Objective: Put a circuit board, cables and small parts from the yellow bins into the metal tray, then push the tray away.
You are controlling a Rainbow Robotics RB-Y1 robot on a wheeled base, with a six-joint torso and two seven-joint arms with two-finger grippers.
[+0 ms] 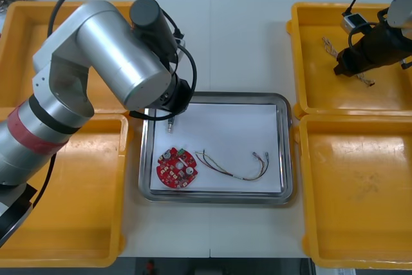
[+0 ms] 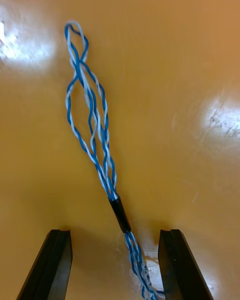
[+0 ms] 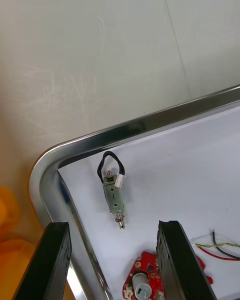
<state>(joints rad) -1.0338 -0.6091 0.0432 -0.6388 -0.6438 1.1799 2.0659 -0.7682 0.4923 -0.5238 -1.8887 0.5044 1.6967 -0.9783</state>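
Observation:
In the right wrist view, my right gripper (image 2: 114, 265) is open low over the floor of the far right yellow bin (image 1: 309, 88). A twisted blue and white cable (image 2: 92, 125) lies between its fingers, untouched. From the front, that gripper (image 1: 342, 69) covers the middle of the cable (image 1: 329, 46). My left gripper (image 3: 112, 260) stands open above the far left corner of the metal tray (image 3: 125, 130). A small metal part (image 3: 114, 192) with a black wire loop lies on the tray's white inside just ahead of the fingers. A red circuit board (image 1: 176, 167) and a red and yellow cable (image 1: 235, 165) also lie in the tray.
The bulky left arm (image 1: 109, 49) reaches across the far left yellow bin (image 1: 19, 49) to the tray's corner. The near left bin (image 1: 77, 198) and near right bin (image 1: 360, 191) flank the tray. Bare table lies beyond the tray.

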